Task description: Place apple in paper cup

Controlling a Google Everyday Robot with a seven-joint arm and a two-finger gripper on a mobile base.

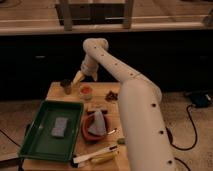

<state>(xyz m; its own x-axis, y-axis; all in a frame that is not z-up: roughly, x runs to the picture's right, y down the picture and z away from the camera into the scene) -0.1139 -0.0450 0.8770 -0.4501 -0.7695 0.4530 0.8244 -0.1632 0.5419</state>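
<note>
One tool (78,77) hovers above wooden table (102,90), beside brown cup (66,86).

Dim, warm indoor light throughout. We note the white jointed robot arm (135,95) as the brightest surface, lit from above, its upper side a dull beige. The light wooden table (102,89) takes a yellowish cast, and the dark cabinet front (35,60) behind it sinks almost to black. The pale two-finger gripper (79,77), just above the table's far edge between the dark brown cup (65,86) and the short pale paper cup (86,91), catches a warm highlight. We see soft shadow along the green plastic tray (31,140).
</note>
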